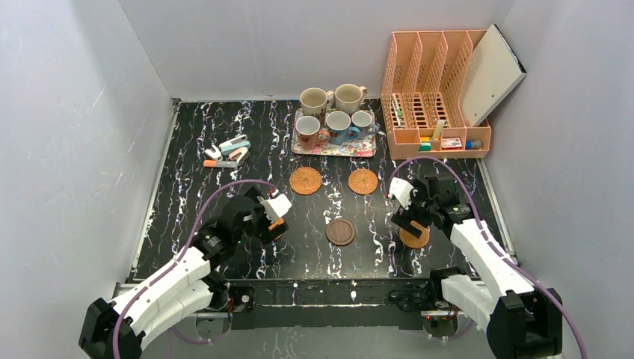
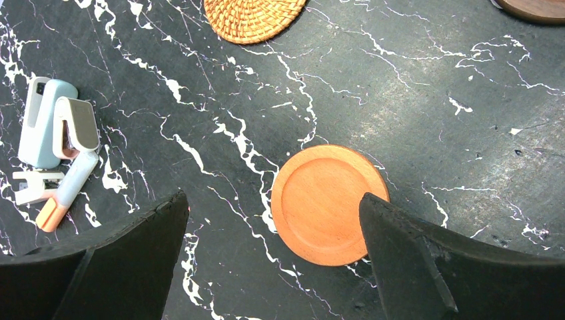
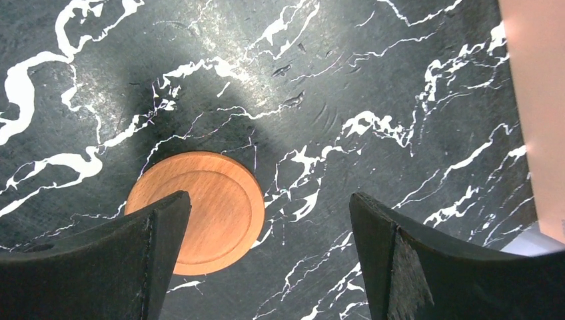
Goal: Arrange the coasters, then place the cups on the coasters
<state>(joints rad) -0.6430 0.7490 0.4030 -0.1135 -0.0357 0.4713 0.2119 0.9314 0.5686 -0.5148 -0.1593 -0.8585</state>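
Five handled ceramic mugs, top view: crowded on the rectangular floral tray [image 1: 333, 152] at the far side of the black marble-patterned table [image 1: 194, 224]; two cream mugs [image 1: 314, 99] [image 1: 349, 97] behind; white mug with reddish handle [image 1: 308, 132], blue mug [image 1: 338, 127] and small whitish mug with blue handle [image 1: 362, 122] in front.
Woven orange-tan rattan coasters [image 1: 305, 180] [image 1: 362, 181], top view: side by side, apart, just in front of the tray.
Dark brown round wooden coaster [image 1: 340, 232], top view: nearer the arms, between the two grippers.
Left gripper [image 1: 274, 223], top view: low over the table, left of the dark coaster.
Right gripper [image 1: 413, 221], top view: over a smooth orange-brown disc coaster [image 1: 415, 239], right of the dark one.
Left gripper, left wrist view: jaws spread wide, nothing held; a second smooth orange-brown coaster [image 2: 330, 203] lies flat between the fingers, its edge at the finger on the view's right; contact cannot be told.
Right gripper, right wrist view: jaws wide apart, empty; its coaster lies flat, partly hidden behind the finger [image 3: 133, 253] on the view's left.
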